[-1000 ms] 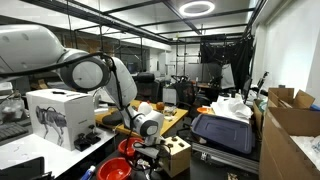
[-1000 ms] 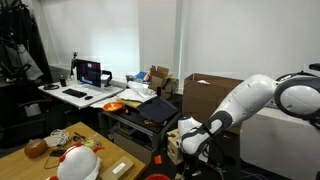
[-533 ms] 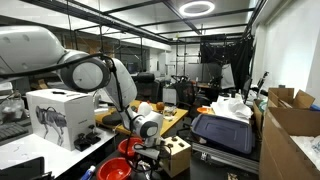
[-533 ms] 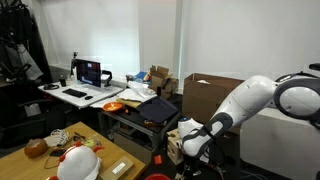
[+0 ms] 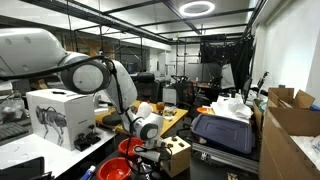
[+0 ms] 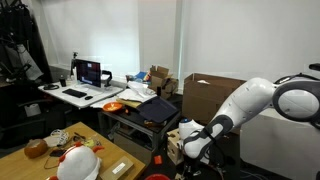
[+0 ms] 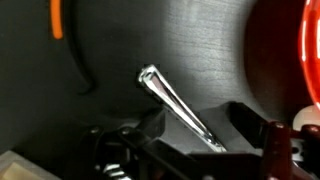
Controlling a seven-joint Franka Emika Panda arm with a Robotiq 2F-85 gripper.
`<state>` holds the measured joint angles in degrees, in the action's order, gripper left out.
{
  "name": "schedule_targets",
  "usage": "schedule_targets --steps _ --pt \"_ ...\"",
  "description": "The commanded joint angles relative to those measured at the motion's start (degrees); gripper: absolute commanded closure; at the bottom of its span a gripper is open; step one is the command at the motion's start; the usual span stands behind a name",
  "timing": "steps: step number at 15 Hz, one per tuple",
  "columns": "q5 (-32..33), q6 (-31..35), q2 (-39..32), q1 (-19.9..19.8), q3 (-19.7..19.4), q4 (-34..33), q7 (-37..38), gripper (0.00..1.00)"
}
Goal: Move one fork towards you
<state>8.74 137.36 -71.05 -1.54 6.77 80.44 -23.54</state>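
In the wrist view, the fork [image 7: 178,103] lies on a dark grey surface [image 7: 190,40]. Only its shiny metal handle is clear. The rounded end points to the upper left, and the other end runs down to the right, in between the fingers. The gripper [image 7: 197,128] comes in from the bottom edge. Its jaws are spread, with one dark finger on each side of the fork. A gap shows between the fork and the finger on the right of the picture, so the jaws are not yet pinching it. A red bowl [image 7: 285,50] fills the right edge, near the fork but apart from it. An orange strip [image 7: 57,18] is at the top left, and a dark cable [image 7: 82,72] curves below it.

In an exterior view, the white arm [image 5: 95,75] reaches from the left and bends down to a low place at the bottom of the picture. The gripper hangs there just beside the red bowl [image 5: 115,168]. The fork is too small to see, and I cannot tell how the jaws stand. A white box [image 5: 58,115] stands on the left, and a cardboard box [image 5: 178,156] is close to the wrist.

In an exterior view, the arm [image 6: 255,100] comes from the right and points down near the bottom edge. The gripper is dark and low there, so the jaws and the fork cannot be made out. A monitor [image 6: 90,72] stands on a white desk [image 6: 75,96] at the back, and a wooden table [image 6: 40,158] is at the lower left.
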Motion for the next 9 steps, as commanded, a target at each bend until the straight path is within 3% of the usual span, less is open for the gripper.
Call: schedule_targets --steps 1,6,9 --pt "0.65 1.52 -0.91 0.29 -0.52 -0.79 -0.72 0.56" --pt "0.38 1.32 -0.21 0.34 -0.52 -0.73 -0.25 0.95" --pt "0.19 0.94 0.55 0.12 -0.51 -0.23 -0.08 1.00"
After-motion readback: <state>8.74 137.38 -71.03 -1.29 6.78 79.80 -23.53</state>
